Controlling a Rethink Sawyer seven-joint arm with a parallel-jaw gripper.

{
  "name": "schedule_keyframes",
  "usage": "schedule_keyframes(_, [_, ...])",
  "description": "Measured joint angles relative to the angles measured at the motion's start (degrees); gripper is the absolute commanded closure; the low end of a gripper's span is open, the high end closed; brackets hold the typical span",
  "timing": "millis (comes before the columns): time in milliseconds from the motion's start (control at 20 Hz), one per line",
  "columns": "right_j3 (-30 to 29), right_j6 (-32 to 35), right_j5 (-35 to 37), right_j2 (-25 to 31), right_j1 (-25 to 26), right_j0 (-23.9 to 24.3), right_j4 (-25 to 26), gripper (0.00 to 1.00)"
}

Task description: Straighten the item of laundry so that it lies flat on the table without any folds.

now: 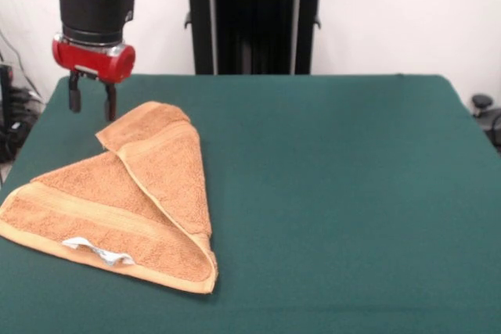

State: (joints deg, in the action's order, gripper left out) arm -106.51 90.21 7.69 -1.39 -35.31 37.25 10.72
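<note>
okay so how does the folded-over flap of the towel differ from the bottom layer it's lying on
The folded-over flap is a narrow wedge running from the far corner near the gripper toward the near edge; the bottom layer spreads wide to the picture's left. The flap lies on top, on a diagonal fold; the bottom layer lies flat on the table. The white tag sits only on the bottom layer. Both are orange-tan terry with woven bands.

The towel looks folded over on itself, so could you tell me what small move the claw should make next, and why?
Probably lower the claw onto the folded-over corner just below it and grip it. The towel lies on the table with one flap doubled diagonally across the rest, and the claw hangs open, empty, just beyond that flap's tip.
</note>
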Motion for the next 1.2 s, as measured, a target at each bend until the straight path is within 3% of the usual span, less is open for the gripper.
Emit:
schedule_keyframes(500, [-1.4, 0.0, -4.6, 0.6, 1.4, -0.2, 0.7, 0.0])
schedule_keyframes(1200, [-0.9, 0.0, -12.9, 0.9, 9.3, -0.1, 0.9, 0.0])
